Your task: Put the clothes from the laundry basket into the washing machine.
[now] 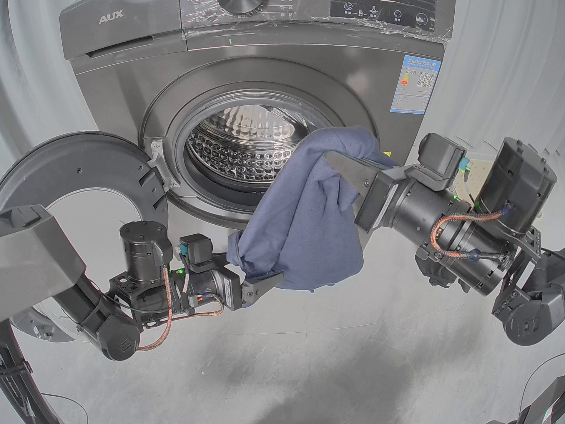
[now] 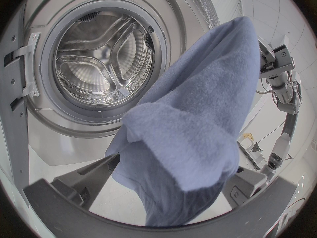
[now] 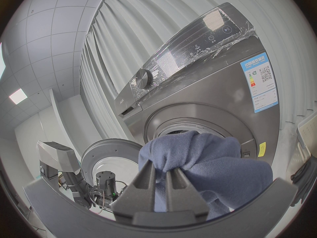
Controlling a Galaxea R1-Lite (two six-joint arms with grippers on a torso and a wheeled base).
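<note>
Head view: I'm holding the blue garment (image 1: 306,219) in front of the washing machine (image 1: 282,60), right across the lower right of its open porthole. My right gripper (image 1: 332,159) is pinching the top fold of it at the porthole's right rim, and the cloth is hanging down from there. My left gripper (image 1: 271,279) is sitting under the garment's bottom corner, below the porthole, one finger showing against the cloth. The door (image 1: 76,166) is standing wide open on the machine's left side, and the drum (image 1: 247,136) is showing bare metal. Left wrist view: my left gripper (image 2: 175,164) is spread wide, and the garment (image 2: 198,116) is bulging down between the two fingers (image 2: 99,172), touching the near one. The drum (image 2: 99,60) is lying just behind the cloth. Right wrist view: my right gripper (image 3: 162,169) is clamped nearly closed on a bunched fold of the garment (image 3: 211,162), which is covering the lower part of the machine's (image 3: 211,86) porthole. The open door (image 3: 112,149) is showing beside the machine.
</note>
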